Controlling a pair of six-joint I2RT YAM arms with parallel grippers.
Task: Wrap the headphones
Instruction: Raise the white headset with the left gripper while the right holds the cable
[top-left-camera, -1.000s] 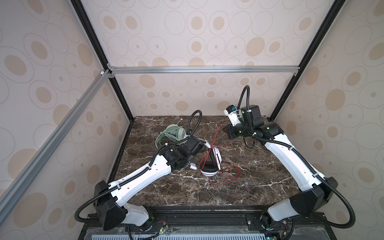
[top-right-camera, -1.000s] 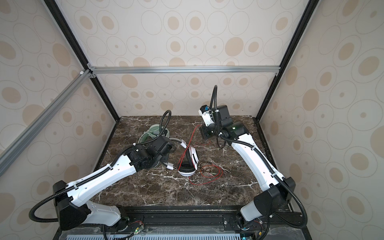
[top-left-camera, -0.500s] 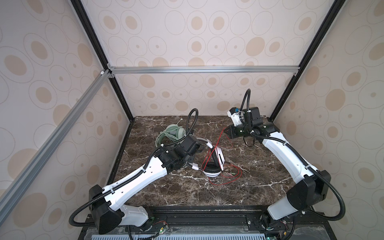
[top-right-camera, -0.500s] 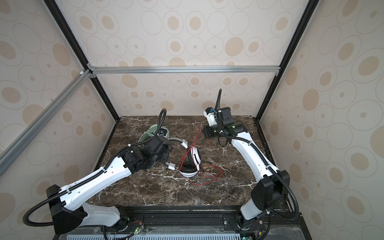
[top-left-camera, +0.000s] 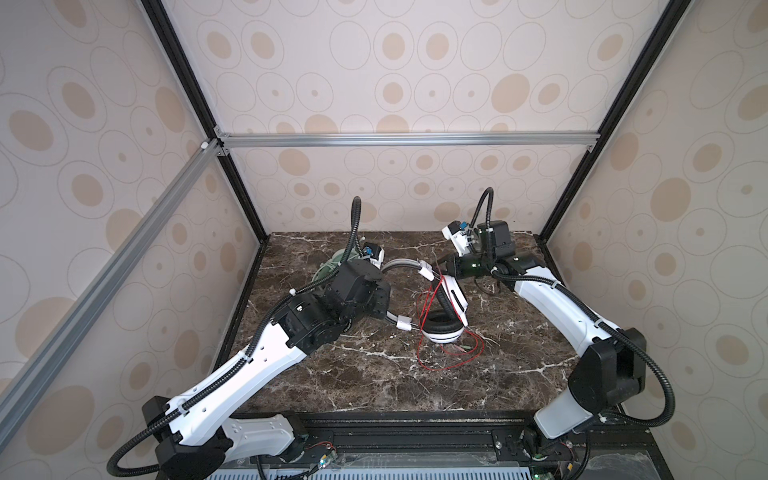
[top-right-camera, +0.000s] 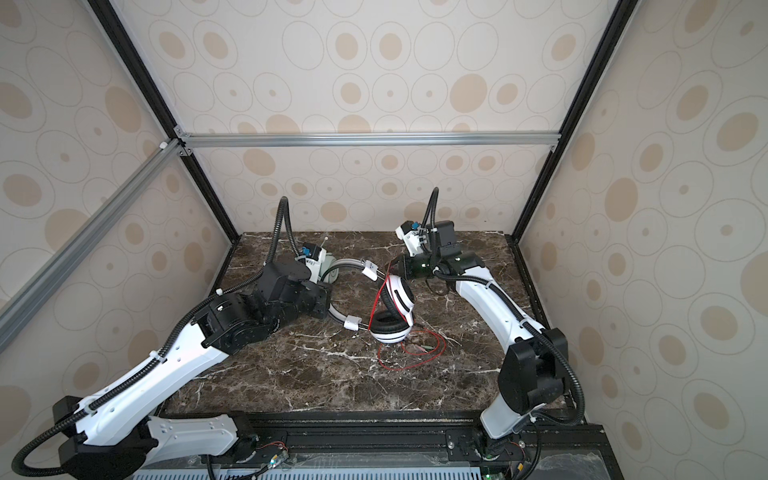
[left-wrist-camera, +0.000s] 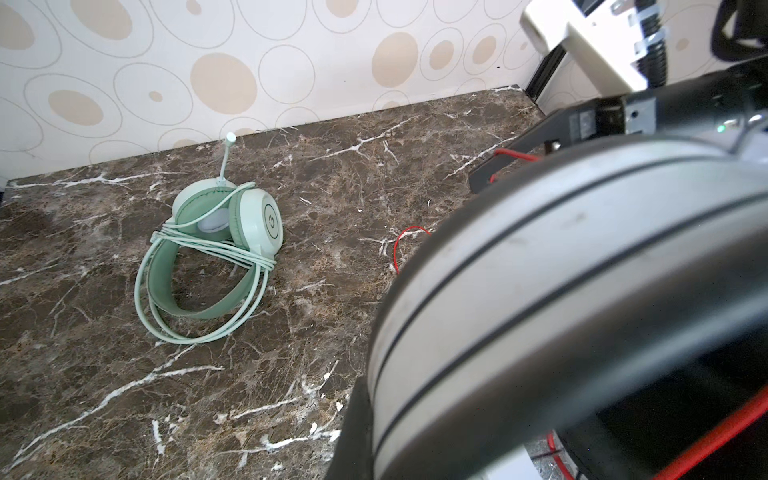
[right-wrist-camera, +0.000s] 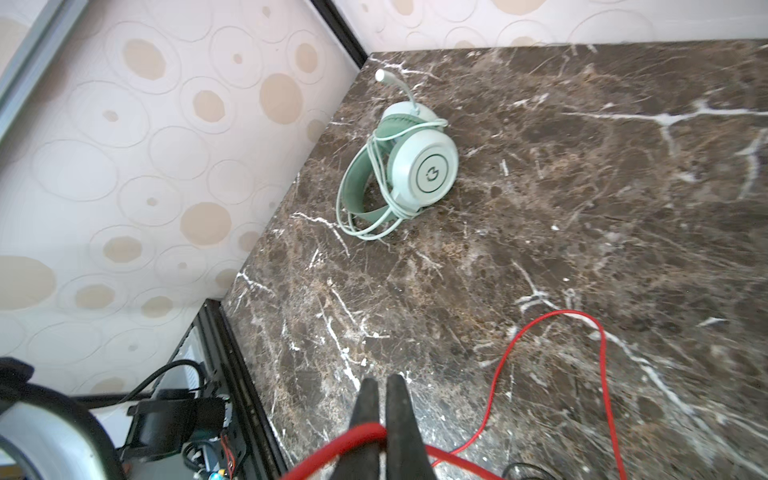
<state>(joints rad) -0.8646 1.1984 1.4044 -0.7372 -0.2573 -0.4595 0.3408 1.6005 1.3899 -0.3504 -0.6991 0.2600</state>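
Right wrist view first: the right gripper (right-wrist-camera: 381, 384) has its two black fingers squeezed tight on the thin red cable (right-wrist-camera: 357, 434). From the pinch the cable runs out and loops loosely over the marble tabletop (right-wrist-camera: 582, 187).

In both top views that gripper sits just behind the white-and-black headset (top-left-camera: 446, 316), right by its raised ear cup (top-right-camera: 400, 297). The lower ear cup (top-left-camera: 442, 332) hangs in the air above the middle of the table. More slack red cable lies in loops on the table just in front of it.

The left gripper (top-left-camera: 384, 305) is mostly hidden under its own wrist, but it's clamped on the grey headband (top-left-camera: 401, 262) at the middle of the arc, so the headset is held up off the table. In the left wrist view the headband fills the near side, too close and blurry to make out the fingers.

The mint-green headset (left-wrist-camera: 249, 224) lies toward the back left corner of the table, well apart from both grippers. The left arm half hides it in both top views. Its pale green cable (left-wrist-camera: 216, 249) is wound several turns around the headband and cups, with a couple of loops hanging out onto the marble. Its little mic boom (left-wrist-camera: 225, 158) points toward the back wall.
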